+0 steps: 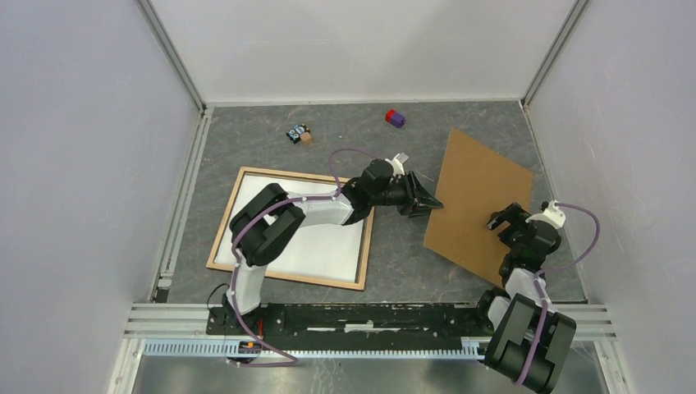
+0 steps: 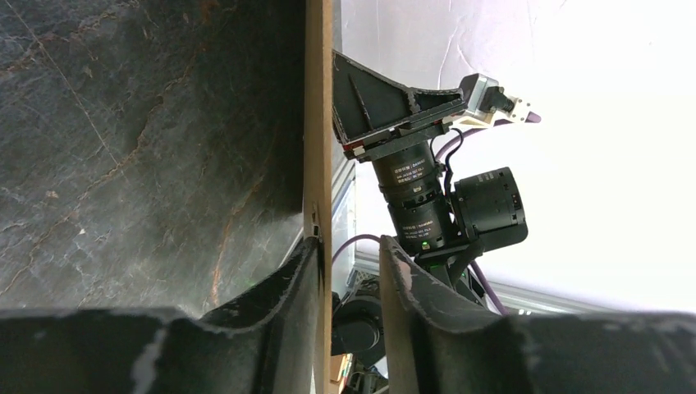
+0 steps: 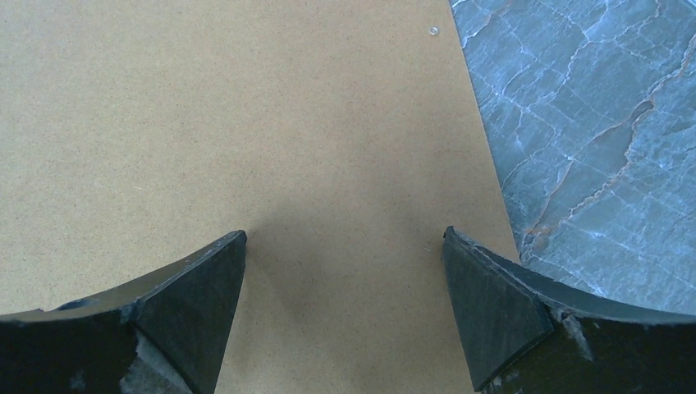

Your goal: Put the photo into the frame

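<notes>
1. The frame (image 1: 283,278) lies flat on the table (image 1: 394,254), left of centre, with its light wood side up.
2. The photo (image 1: 324,249) lies inside the frame, white side up, and the left arm reaches across above it.
3. A brown board (image 1: 476,205) lies to the right, askew to the frame and apart from it.
4. The left fingers (image 2: 279,312) straddle the board's (image 2: 318,123) left edge. One finger is against it and the other stands off with a gap, so they are not clenched.
5. The right fingers (image 3: 189,304) are spread wide over the board (image 3: 246,123), grasping nothing.
6. Two small clusters of blocks (image 1: 299,134) (image 1: 395,118) sit near the far wall.
7. A wrist joint (image 2: 414,193) on the right arm carries lettering too small to read.
</notes>
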Controlling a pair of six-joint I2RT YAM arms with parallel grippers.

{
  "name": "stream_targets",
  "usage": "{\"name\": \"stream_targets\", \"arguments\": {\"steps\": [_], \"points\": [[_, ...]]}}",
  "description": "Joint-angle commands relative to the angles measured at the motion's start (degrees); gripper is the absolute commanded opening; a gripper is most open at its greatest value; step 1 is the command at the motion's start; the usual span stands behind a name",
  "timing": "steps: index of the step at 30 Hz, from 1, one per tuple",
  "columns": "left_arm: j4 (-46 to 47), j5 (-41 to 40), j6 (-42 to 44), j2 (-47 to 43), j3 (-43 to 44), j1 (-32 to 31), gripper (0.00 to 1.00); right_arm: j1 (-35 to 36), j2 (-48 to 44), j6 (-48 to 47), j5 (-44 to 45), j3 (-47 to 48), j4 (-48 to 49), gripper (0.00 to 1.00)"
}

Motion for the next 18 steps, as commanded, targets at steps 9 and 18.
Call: {"name": "stream_targets", "arguments": {"steps": [9, 18], "points": [[-14.39, -3.21, 11.34, -3.44, 8.16, -2.13, 0.11, 1.41, 0.83, -0.43, -7.27, -3.65, -9.73, 0.94], [-26.52, -4.48, 21.59, -5.19, 9.59, 1.05, 0.02, 9.05, -6.93, -3.10, -6.72, -2.97, -9.39, 0.94]]}}
